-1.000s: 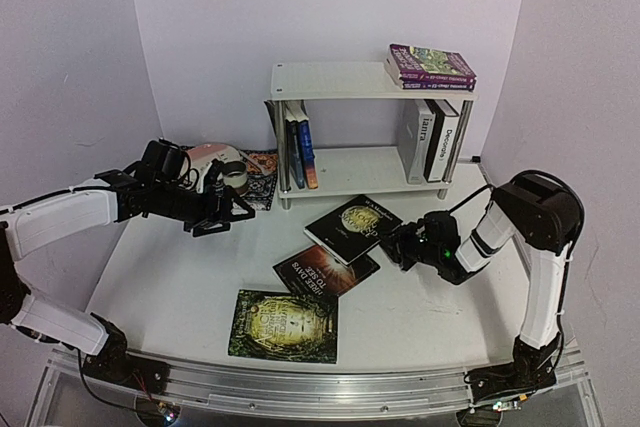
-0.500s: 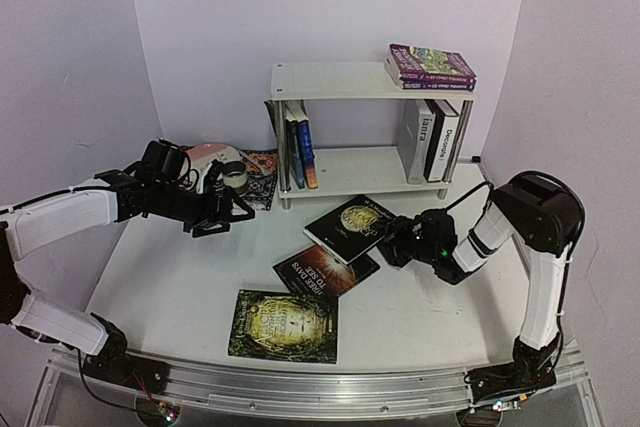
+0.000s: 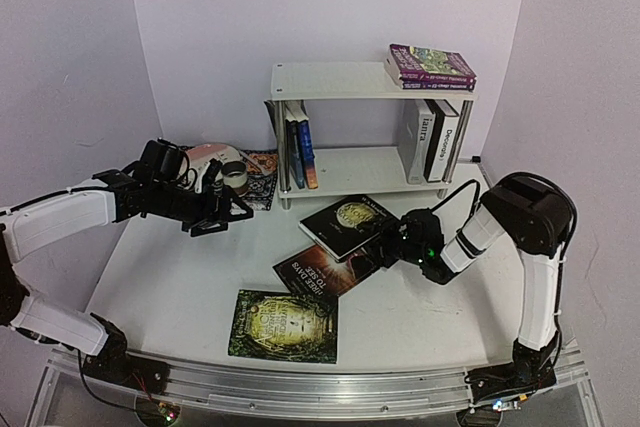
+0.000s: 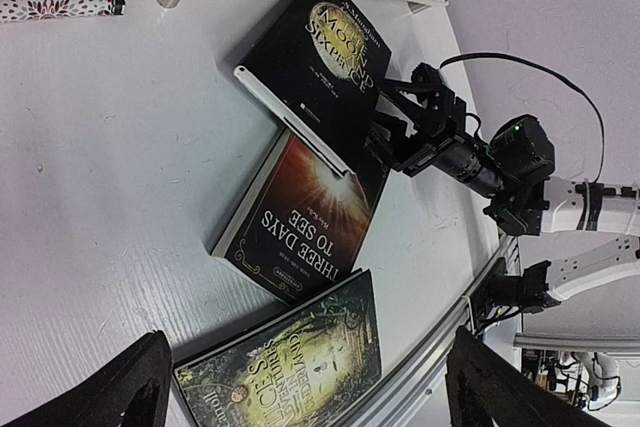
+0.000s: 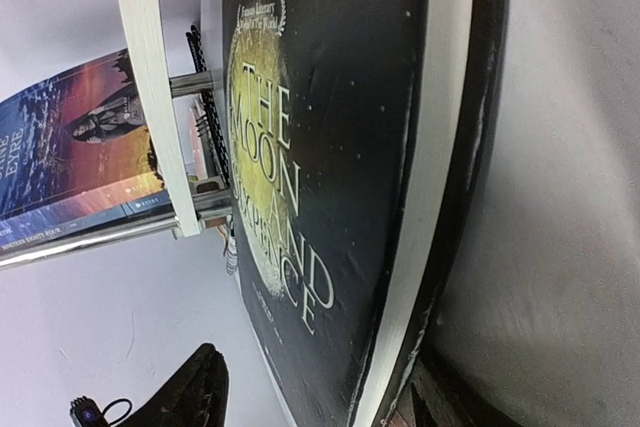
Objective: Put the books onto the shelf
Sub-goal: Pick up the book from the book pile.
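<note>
Two claws, both spread. Right claw parted around a corner of the black book, gap showing beside its cover, nothing clamped. That book lying on the surface just in front of the shelf, overlapping a red-brown book. Left claw wide, empty, hovering left of the shelf. Green book farther in front. Two purple books stacked atop the shelf.
</note>
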